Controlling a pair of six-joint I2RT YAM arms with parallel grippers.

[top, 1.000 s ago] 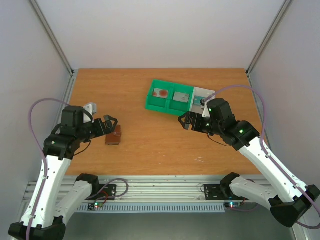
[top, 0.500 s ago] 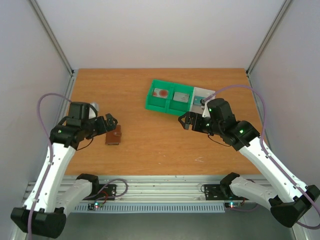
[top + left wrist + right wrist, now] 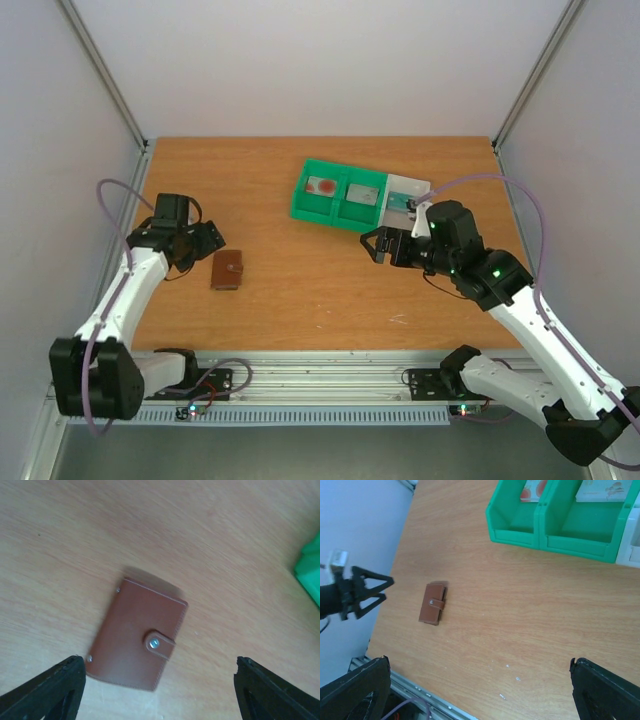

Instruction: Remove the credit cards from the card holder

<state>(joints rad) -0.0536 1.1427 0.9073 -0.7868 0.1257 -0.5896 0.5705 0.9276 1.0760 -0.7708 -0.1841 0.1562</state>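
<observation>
- Two pincers, both empty, attend one card holder [image 3: 227, 270], which lies flat on the bench [image 3: 300, 305] in its near-left part, nearer the arm bases than anything else on it.
- Card holder, state: folded shut, brown outer face up, its small tab snapped over one long edge. No card shows, so I judge the tab must be freed and the fold opened before any card can come out.
- Card holder, direction: the long axis runs roughly near-to-far, slightly tilted. The tabbed opening edge faces the bench's middle and my right arm; the spine faces the left wall.
- My left pincer [image 3: 210, 240] hangs just beyond and to the left of the holder, apart from it, jaws spread wide with nothing between them. Its wrist camera looks down on the holder, which sits between the two fingers [image 3: 55, 690] in that view, a stance that I take to be a lining-up for the grasp.
- My right pincer [image 3: 372, 246] waits well apart, past mid-bench, jaws fully spread and gripping nothing, turned towards the holder, probably ready to work the tab.
- Farthest: green tray [image 3: 315, 211], flat printed pieces in its compartments, likely where cards will go.
</observation>
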